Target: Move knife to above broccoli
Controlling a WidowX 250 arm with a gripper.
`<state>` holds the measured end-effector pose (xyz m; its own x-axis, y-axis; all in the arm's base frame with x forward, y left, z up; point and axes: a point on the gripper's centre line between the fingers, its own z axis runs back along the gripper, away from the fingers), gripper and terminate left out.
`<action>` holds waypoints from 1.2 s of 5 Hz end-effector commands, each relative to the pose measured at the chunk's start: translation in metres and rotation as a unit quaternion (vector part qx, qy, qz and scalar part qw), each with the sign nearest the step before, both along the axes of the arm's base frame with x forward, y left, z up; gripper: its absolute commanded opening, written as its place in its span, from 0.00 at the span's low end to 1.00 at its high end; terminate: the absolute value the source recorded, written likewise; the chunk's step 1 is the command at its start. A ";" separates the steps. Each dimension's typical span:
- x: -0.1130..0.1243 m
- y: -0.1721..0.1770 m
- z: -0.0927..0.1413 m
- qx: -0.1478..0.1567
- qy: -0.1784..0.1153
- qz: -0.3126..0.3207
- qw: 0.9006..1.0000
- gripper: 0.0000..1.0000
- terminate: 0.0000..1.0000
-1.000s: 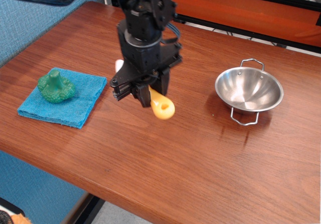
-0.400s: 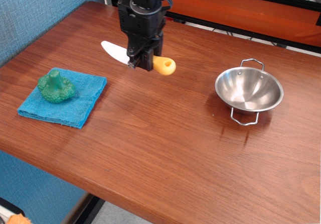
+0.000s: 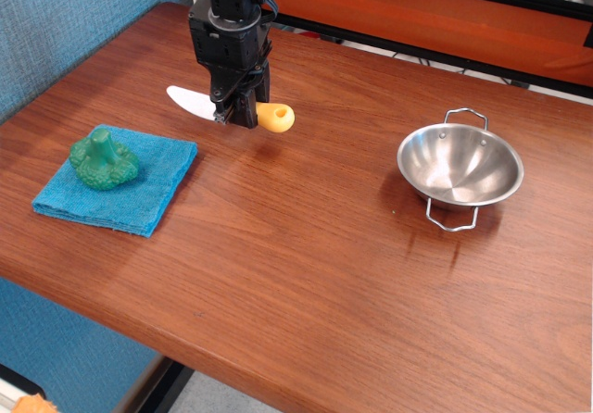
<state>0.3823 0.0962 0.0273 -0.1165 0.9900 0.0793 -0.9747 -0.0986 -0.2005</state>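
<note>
Pincer (image 3: pixel 233 117): clamped on knife (image 3: pixel 227 108), held clear of the table (image 3: pixel 324 274), blade pointing left, yellow handle right.

Progress: pick-up done, carry under way. Knife sits right of and behind the broccoli (image 3: pixel 104 160), well apart. Left to do, by my reading: travel further left, then set down behind the floret.

Cloth (image 3: pixel 148 191): blue, bears broccoli only.

Bowl (image 3: pixel 460 165): steel, two-handled, far right, empty.

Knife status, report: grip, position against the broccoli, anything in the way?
Gripper shut on knife, held off the table. Broccoli on blue cloth, down-left in frame. Path open; steel bowl far right.
</note>
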 end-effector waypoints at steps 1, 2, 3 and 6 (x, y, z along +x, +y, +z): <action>-0.004 0.026 0.005 -0.002 -0.006 0.007 1.000 0.00 0.00; -0.007 0.036 -0.002 -0.007 -0.003 0.005 1.000 0.00 0.00; -0.008 0.045 0.001 -0.009 -0.001 -0.011 1.000 0.00 0.00; 0.000 0.046 0.031 -0.001 -0.029 -0.049 0.998 1.00 0.00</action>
